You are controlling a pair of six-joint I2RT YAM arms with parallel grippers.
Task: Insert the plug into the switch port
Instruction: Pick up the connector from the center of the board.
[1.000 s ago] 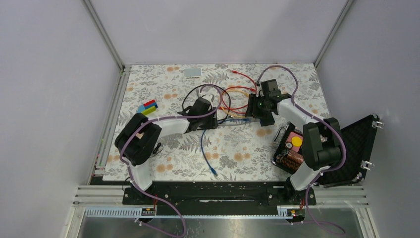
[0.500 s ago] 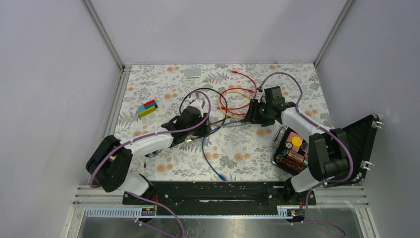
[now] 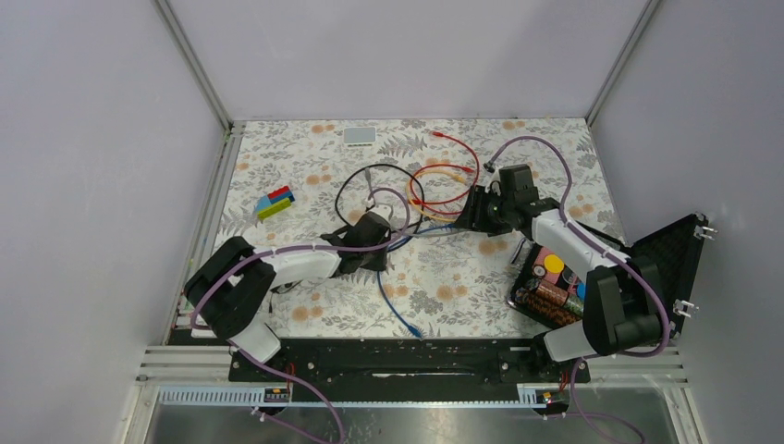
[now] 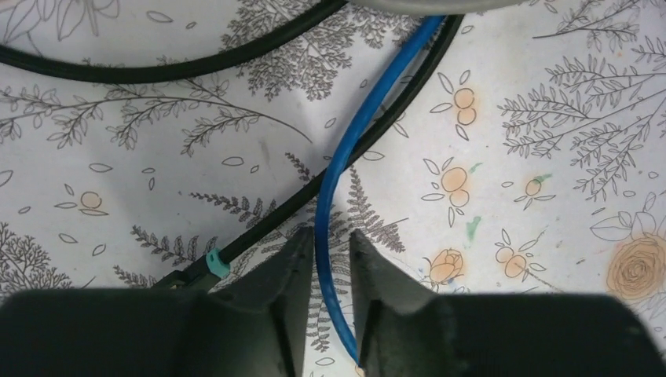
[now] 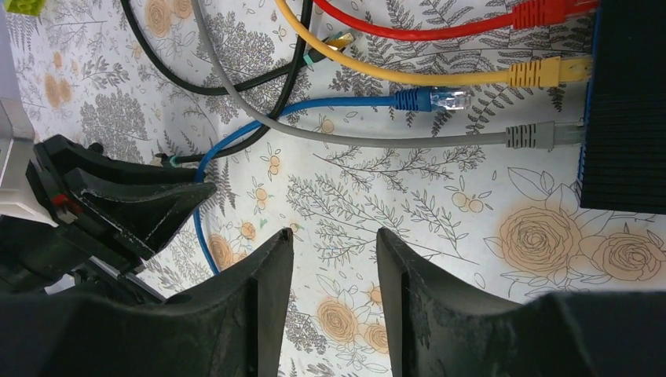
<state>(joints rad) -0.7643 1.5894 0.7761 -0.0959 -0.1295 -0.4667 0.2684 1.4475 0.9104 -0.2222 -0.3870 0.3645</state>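
The floral-printed table cloth (image 3: 444,287) carries everything. The landmark on it is the flat black ribbed switch box with a blue edge (image 5: 628,118), mostly hidden under the right arm in the top view.

The right gripper (image 5: 334,259) hovers just beside the switch box on its port side, jaws parted with only cloth between them; it is probably placed there to take the plug or steady the box. The left gripper (image 4: 330,236) sits well apart from the switch box, out beyond the port side, low over the cloth. Its fingers (image 4: 290,267) straddle the thin blue network cable (image 4: 334,181) mid-length and stand almost against it; whether they pinch it I cannot tell. Taking the cable there, rather than at its end, looks like a way to feed slack toward the switch box.

A red cable (image 5: 440,33), a yellow cable (image 5: 440,79) and a grey cable (image 5: 432,142) run up to the switch box's blue edge; a black cable (image 4: 157,72) loops away from it.

Smallest of all, the blue plug with a clear tip (image 5: 436,98) lies on the cloth near the switch box but apart from it. It points at the ports, between the yellow and grey lines, and is not yet inserted.
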